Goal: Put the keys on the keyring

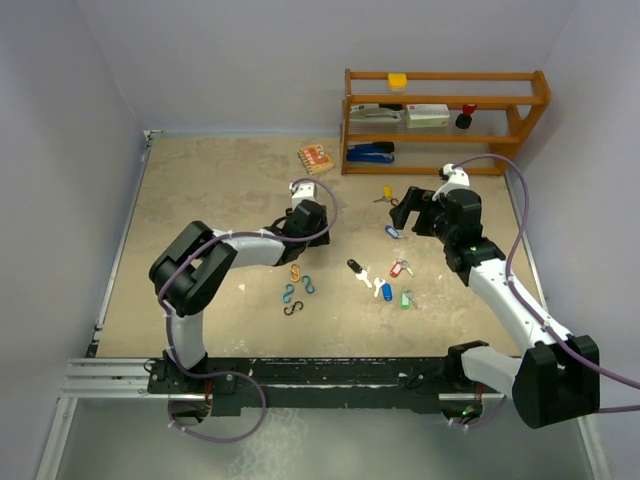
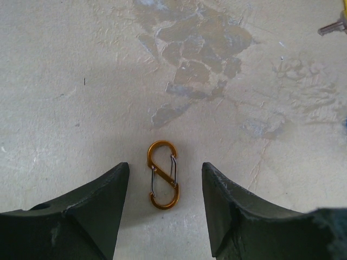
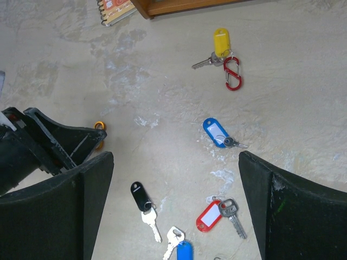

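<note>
While the jaws of the left arm (image 1: 250, 247) stand open on either side of the orange clip (image 2: 163, 182), not touching it, those of the right arm (image 1: 500, 285) hang wide open and empty over the blue-tagged key (image 3: 217, 133). Only 1, the yellow-tagged key (image 3: 221, 43), looks hooked to a red clip (image 3: 233, 73). The black-tagged key (image 3: 141, 197), the red-tagged key (image 3: 210, 216) and others lie loose on the table (image 3: 162, 70), so most of the job seems left.

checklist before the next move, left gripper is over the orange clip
1. Left gripper open: ok.
2. Orange clip lies between its fingers: ok.
3. It lies flat, nothing touching it: ok.
4. Right gripper open, holding nothing: ok.
5. Blue-tagged key centred under it: not ok, off to one side.
6. Yellow-tagged key actually hooked on red clip: cannot tell.
</note>
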